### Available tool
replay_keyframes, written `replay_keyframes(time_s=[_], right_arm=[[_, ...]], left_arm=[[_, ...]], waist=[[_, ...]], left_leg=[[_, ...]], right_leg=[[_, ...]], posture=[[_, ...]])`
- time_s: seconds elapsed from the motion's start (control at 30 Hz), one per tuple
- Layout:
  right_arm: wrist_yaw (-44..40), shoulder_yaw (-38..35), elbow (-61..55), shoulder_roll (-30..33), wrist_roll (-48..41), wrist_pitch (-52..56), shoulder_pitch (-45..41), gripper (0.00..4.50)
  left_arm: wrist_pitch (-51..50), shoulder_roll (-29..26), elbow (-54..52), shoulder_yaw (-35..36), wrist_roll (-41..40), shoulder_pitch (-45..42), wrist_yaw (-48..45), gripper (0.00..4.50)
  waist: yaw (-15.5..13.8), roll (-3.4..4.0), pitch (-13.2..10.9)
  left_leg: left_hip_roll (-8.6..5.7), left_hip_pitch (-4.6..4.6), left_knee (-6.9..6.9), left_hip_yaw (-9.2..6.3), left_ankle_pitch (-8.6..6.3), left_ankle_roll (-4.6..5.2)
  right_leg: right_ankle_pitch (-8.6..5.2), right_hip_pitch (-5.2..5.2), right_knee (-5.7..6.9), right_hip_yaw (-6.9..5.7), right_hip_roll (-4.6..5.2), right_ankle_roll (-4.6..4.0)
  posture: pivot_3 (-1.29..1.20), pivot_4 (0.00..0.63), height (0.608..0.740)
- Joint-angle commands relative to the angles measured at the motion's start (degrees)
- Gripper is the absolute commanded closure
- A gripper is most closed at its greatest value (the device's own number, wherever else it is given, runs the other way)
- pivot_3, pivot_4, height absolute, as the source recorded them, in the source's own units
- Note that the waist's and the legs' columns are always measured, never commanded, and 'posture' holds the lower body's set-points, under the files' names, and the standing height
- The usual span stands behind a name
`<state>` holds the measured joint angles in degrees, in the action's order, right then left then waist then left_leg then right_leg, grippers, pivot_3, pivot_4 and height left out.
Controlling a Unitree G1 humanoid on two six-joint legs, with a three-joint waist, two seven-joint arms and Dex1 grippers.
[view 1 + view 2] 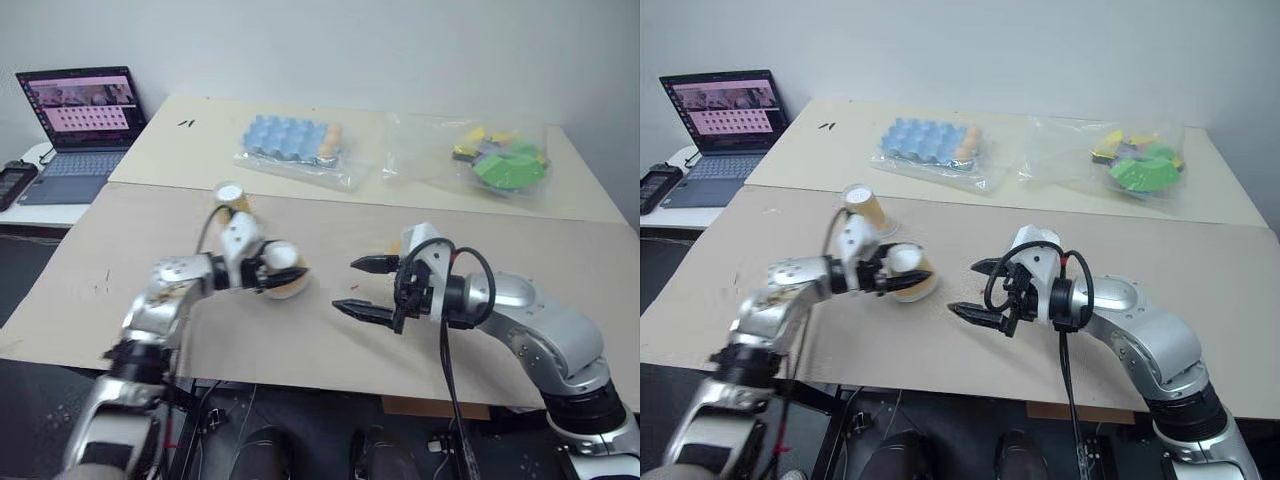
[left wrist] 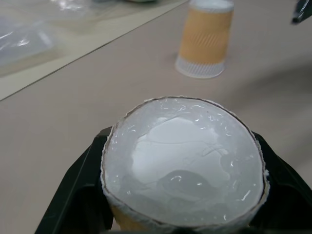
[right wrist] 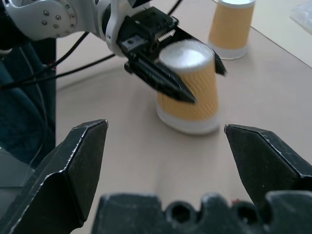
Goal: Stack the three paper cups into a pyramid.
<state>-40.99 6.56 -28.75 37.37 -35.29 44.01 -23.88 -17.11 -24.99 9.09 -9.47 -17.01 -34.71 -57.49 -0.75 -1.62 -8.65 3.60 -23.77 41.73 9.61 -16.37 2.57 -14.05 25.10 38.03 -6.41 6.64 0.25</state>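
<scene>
One paper cup [image 1: 283,270] stands upside down, white base up, near the middle of the tan table [image 1: 330,215]. My left gripper [image 1: 280,278] is shut on it, with a black finger [image 2: 80,195] pressed on each side. A second paper cup [image 1: 230,194] stands upside down just behind it, free. The third paper cup [image 2: 204,41], also upside down, stands farther right, mostly hidden behind my right gripper in the eye views. My right gripper [image 1: 347,284] is open and holds nothing, a short way to the right of the held cup and pointing at it.
On the back table lie a bagged blue tray [image 1: 295,140] and a bag of coloured blocks [image 1: 505,160]. An open laptop [image 1: 80,125] and a dark device [image 1: 15,180] sit at the far left. The table's front edge [image 1: 300,375] runs just below both arms.
</scene>
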Motion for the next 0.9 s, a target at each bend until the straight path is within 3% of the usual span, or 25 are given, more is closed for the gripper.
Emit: replay_keyframes(time_s=[0.03,0.17,0.23,0.27,0.3,0.47,0.67,0.8,0.9], right_arm=[[0.62,-1.77,-0.56,-0.04,0.7,-0.59,-0.57,0.0],[1.16,-2.31,-1.21,-0.09,0.6,-0.1,-0.36,0.0],[1.5,-2.86,-1.6,0.25,0.62,0.1,-0.05,0.0],[1.58,-3.12,-1.55,0.29,0.5,0.06,0.09,0.0],[1.61,-3.18,-1.37,0.35,0.6,-0.08,0.2,0.0],[1.52,-2.37,0.18,-0.36,1.38,-0.95,-0.21,0.0],[0.22,-1.37,2.25,-1.32,2.15,-2.04,-0.72,0.0],[-1.17,-1.0,4.07,-1.75,3.01,-3.06,-1.35,0.0],[-1.56,-1.2,5.62,-2.38,3.61,-3.76,-2.58,0.0]], left_arm=[[3.75,3.38,5.53,-3.03,3.25,-3.29,-0.31,1.8],[7.8,5.72,12.06,-5.41,6.7,-5.05,-0.93,1.8],[8.32,5.91,12.65,-4.76,6.14,-5.26,-1.95,0.8],[8.04,5.65,12.27,-4.12,5.53,-5.21,-2.6,0.61],[7.87,5.29,11.73,-3.61,5.15,-5.11,-3.2,0.08],[2.76,1.97,2.95,0.43,2.2,-3.83,-2.62,0.08],[-14.74,-7.26,-22.01,10.78,-8.14,4.88,1.07,0.08],[-26.56,-11.52,-32.47,22.16,-16.12,11.22,8.33,0.08],[-28.94,-8.25,-32.35,28.97,-14.37,14.78,20.22,0.08]], waist=[[0.4,0.0,0.0],[0.74,0.01,0.01],[0.55,0.02,0.02],[0.55,0.02,0.01],[0.58,0.02,0.01],[0.61,0.02,0.01],[1.22,0.03,0.01],[1.46,0.03,0.01],[1.14,0.04,0.01]], left_leg=[[-0.05,0.01,0.01,0.0,0.0,0.0],[0.05,0.05,0.0,-0.01,0.02,-0.03],[0.05,0.08,0.01,-0.02,0.02,-0.03],[0.06,0.1,0.03,-0.03,0.02,-0.02],[0.09,0.1,0.05,-0.03,0.01,-0.01],[0.14,0.0,0.05,-0.07,0.01,-0.01],[0.19,0.0,0.04,-0.09,0.0,0.0],[0.21,0.03,0.04,-0.13,0.01,-0.01],[0.2,0.17,0.05,-0.17,0.01,-0.01]], right_leg=[[0.0,0.01,0.02,0.01,-0.02,0.0],[0.0,0.04,0.04,0.07,-0.13,0.0],[0.0,-0.01,0.05,0.06,-0.11,0.0],[0.01,-0.04,0.04,0.06,-0.09,-0.01],[0.02,-0.05,0.05,0.08,-0.07,0.0],[0.03,0.05,0.03,0.08,-0.09,0.01],[0.02,0.06,0.03,0.11,-0.08,0.01],[0.02,0.03,0.05,0.12,-0.06,0.01],[0.02,-0.11,0.07,0.11,-0.04,0.01]], posture=[[0.0,0.15,0.706],[0.0,0.15,0.706],[0.0,0.15,0.706],[0.0,0.15,0.706],[0.0,0.15,0.706],[0.0,0.15,0.706],[0.0,0.15,0.706],[0.0,0.15,0.706],[0.0,0.15,0.706]])
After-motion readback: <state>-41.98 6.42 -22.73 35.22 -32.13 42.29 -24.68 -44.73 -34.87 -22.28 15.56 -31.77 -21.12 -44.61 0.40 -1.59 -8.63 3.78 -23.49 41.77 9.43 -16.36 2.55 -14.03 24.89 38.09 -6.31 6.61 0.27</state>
